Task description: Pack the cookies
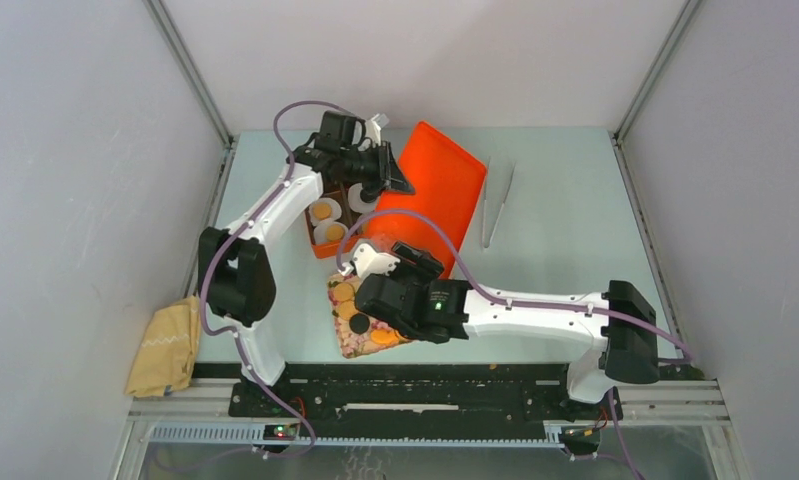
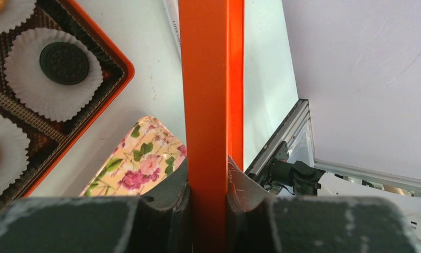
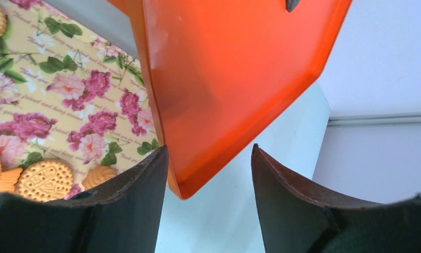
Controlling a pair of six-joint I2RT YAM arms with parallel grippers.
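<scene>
Left claw (image 1: 380, 170) is clamping 1 edge of the orange lid (image 1: 437, 185), pads pressing both faces. The lid is hanging tilted above the worktop (image 1: 565, 230), its long axis running from the far side toward the near edge and slanting left as it comes. Right claw (image 3: 209, 150) is standing with jaws apart and the lid's near corner is sitting in the gap; cannot tell whether either pad is touching it. The box (image 2: 109, 66) is lying just left of the lid, toward the worktop's left edge and under the left arm, so the left arm is the nearer one. Judging that the lid needs swinging left and laying flat over the box, long axes matched. Cookies (image 1: 343, 292) are sitting in 2 places. Some are resting in white paper cups (image 2: 23, 89) inside the box: 1 dark, at least 2 golden. The rest are lying on the flowered tray (image 3: 66, 100) by the near edge, left of centre, just below the right claw, mostly golden with 1 dark showing. Judging packing unfinished while those are lying on the tray. Hidden: the left arm is covering most of the box from above and the right arm is covering much of the tray, so no full count. Tongs (image 1: 495, 205) are lying right of the lid, and a yellow cloth (image 1: 165, 345) is lying off the near-left corner.
</scene>
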